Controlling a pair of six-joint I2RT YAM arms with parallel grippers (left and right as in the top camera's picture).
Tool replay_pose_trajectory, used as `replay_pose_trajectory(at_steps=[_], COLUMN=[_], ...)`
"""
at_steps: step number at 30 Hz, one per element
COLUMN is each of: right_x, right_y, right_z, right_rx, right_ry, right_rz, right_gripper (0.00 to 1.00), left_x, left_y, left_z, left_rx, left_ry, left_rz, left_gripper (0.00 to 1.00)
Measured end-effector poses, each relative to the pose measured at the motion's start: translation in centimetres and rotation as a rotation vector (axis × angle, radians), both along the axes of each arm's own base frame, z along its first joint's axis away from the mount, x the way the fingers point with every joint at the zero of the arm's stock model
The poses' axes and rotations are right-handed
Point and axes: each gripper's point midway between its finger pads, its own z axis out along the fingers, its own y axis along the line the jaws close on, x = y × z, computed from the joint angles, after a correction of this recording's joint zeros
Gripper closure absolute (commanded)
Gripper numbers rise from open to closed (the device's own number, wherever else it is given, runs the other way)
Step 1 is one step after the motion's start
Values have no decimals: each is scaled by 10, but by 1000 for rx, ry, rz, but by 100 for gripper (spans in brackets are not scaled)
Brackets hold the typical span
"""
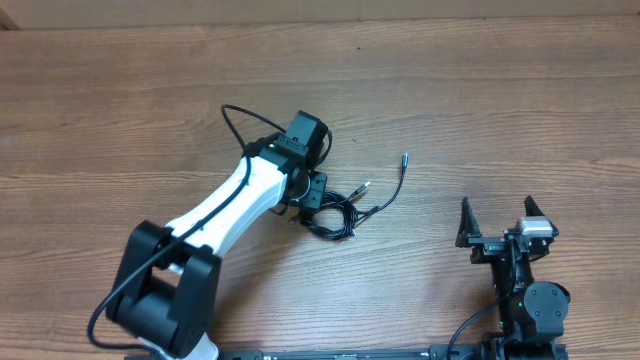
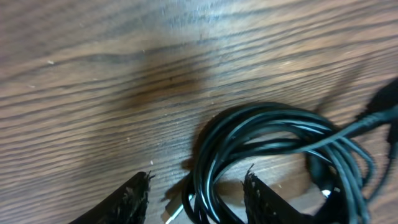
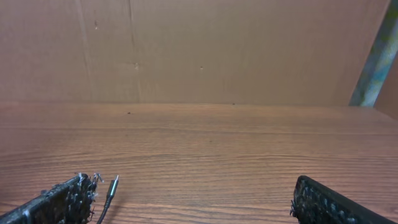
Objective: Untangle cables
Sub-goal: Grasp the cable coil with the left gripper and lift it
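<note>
The cables (image 1: pixel 338 218) lie as a small black bundle of loops mid-table, with loose plug ends (image 1: pixel 405 157) trailing to the right. My left gripper (image 1: pixel 312 204) is down on the bundle's left side. In the left wrist view the cables (image 2: pixel 267 121) coil in several strands, and the left gripper (image 2: pixel 198 183) stands open, its fingers straddling some strands without pinching them. A light plug tip (image 2: pixel 177 213) lies between the fingers. My right gripper (image 1: pixel 499 216) hovers wide open at the front right with nothing in it. One plug end (image 3: pixel 113 185) shows beside its left finger (image 3: pixel 73 198).
The left arm's own thicker black cable (image 1: pixel 236 118) arcs up behind its wrist. A brown cardboard wall (image 3: pixel 199 50) rises at the table's far edge. Bare wooden tabletop (image 1: pixel 520 110) spreads around the bundle.
</note>
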Motion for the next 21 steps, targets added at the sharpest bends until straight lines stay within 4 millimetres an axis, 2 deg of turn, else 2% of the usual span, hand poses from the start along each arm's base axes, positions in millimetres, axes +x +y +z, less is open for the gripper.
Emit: replay_pose_trajectory(at_steps=[6, 8, 10, 11, 12, 21], right_x=[0, 0, 0, 0, 0, 0], right_y=[0, 0, 0, 0, 0, 0], right_z=[0, 0, 0, 0, 0, 0], right_rx=[1, 0, 0, 0, 0, 0], right_ry=[-1, 0, -1, 0, 0, 0], right_rz=[0, 0, 0, 0, 0, 0], right_gripper=[0, 0, 0, 0, 0, 0], left_x=[-7, -9, -9, -10, -10, -10], left_y=[1, 1, -1, -2, -4, -8], left_z=[-30, -38, -41, -41, -42, -40], left_rx=[27, 30, 26, 19, 10, -7], left_ry=[79, 98, 105, 110, 112, 122], left_rz=[-7, -8, -11, -15, -21, -28], left_gripper=[52, 58, 77, 92, 96, 96])
